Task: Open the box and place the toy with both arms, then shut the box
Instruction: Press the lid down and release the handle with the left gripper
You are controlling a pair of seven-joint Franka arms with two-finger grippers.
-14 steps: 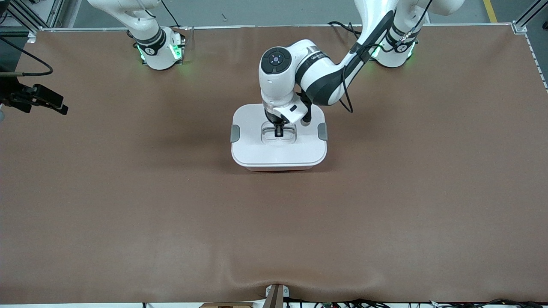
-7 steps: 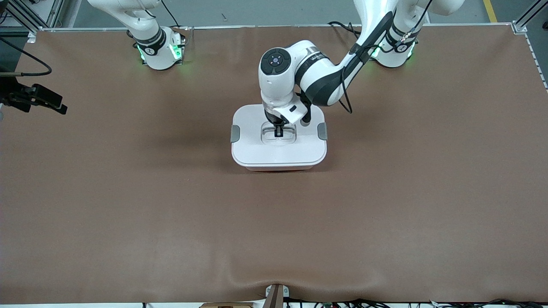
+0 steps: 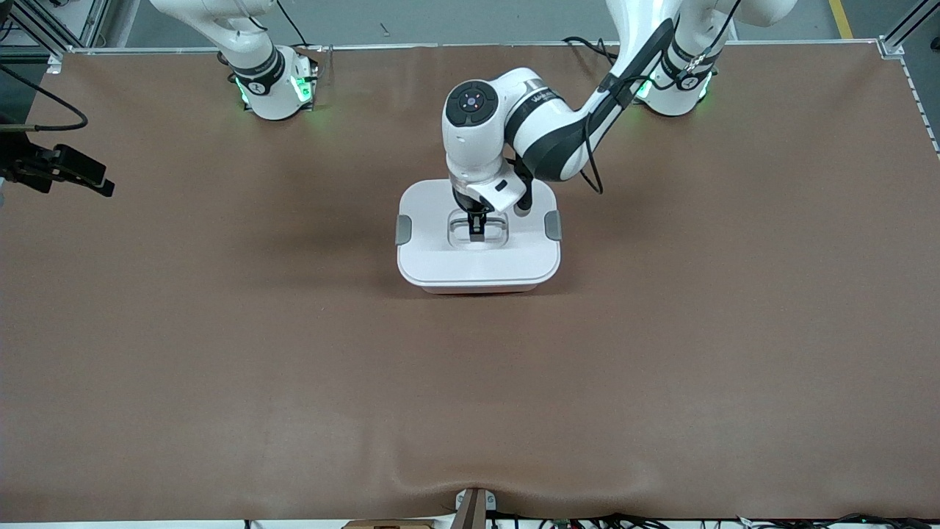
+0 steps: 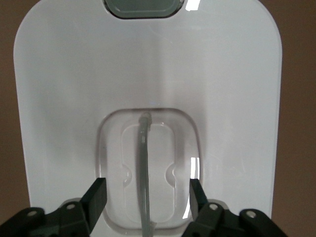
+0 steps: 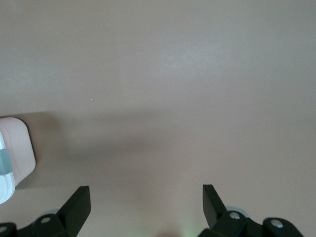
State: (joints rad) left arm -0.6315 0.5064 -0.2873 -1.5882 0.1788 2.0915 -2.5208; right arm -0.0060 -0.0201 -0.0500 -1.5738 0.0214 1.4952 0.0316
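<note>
The box (image 3: 477,261) stands shut in the middle of the table, white lid on, grey clips at both ends (image 3: 403,229). My left gripper (image 3: 476,229) is down at the lid's recessed handle. In the left wrist view the left gripper (image 4: 147,190) is open, one fingertip (image 4: 98,192) on each side of the thin grey handle strap (image 4: 143,163), not touching it. My right gripper (image 5: 146,197) is open and empty over bare table, with a corner of the box (image 5: 12,148) at the edge of that view. The toy is out of view.
The brown mat (image 3: 470,397) covers the whole table. The black part with cables (image 3: 62,170) over the right arm's end of the table is my own right gripper. A small fitting (image 3: 474,507) sits at the table's near edge.
The left arm has shifted very slightly over the lid. The box has not moved.
</note>
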